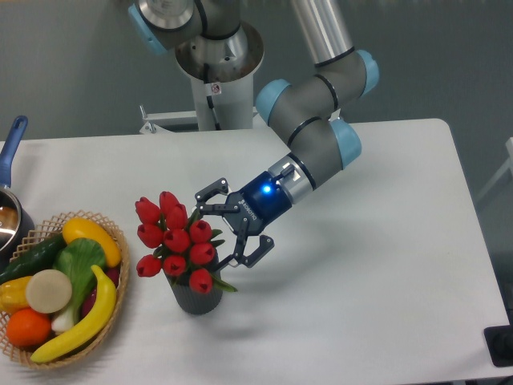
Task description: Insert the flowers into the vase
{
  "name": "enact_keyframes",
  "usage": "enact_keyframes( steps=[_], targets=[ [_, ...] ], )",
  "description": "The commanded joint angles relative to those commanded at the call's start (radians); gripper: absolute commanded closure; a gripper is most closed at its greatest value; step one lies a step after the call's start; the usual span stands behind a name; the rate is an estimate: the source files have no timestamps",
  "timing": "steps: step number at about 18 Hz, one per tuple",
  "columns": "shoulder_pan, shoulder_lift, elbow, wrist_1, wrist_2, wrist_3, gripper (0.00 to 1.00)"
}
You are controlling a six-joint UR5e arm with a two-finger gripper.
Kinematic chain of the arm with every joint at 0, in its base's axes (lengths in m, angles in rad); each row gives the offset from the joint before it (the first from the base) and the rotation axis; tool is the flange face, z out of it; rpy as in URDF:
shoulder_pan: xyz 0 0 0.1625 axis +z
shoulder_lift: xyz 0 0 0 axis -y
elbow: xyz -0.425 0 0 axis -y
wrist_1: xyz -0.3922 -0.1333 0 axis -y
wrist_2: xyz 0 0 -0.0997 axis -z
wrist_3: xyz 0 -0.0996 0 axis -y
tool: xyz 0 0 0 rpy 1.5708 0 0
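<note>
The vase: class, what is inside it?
The flowers stand in the vase, red buds and some green leaves rising above its mouth. Their stems and the vase's inside are hidden by the bunch.

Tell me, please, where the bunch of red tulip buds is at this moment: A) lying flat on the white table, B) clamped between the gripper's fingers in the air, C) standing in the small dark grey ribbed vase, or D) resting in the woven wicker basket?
C: the bunch of red tulip buds rises from the mouth of the small dark grey ribbed vase, while the gripper beside it has its fingers spread, not closed on the bunch.
</note>
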State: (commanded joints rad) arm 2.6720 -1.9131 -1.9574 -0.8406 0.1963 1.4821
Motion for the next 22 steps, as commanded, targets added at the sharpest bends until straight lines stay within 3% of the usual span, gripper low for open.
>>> enact_keyframes(
  steps=[3, 7, 8, 10, 12, 19, 22],
  targets=[
    [0.040, 0.025, 0.029, 0.000, 0.003, -0.097, 0.00],
    [0.121, 0.049, 0.078, -0.003, 0.015, -0.126, 0.00],
    [0.135, 0.054, 0.100, -0.005, 0.070, -0.137, 0.00],
    [0.157, 0.054, 0.196, -0.008, 0.362, -0.232, 0.00],
    [0.161, 0.052, 0.251, -0.012, 0.530, -0.258, 0.00],
    [0.161, 0.043, 0.287, -0.014, 0.809, -0.232, 0.00],
    [0.151, 0.048, 0.284, -0.018, 1.068, -0.180, 0.00]
  ],
)
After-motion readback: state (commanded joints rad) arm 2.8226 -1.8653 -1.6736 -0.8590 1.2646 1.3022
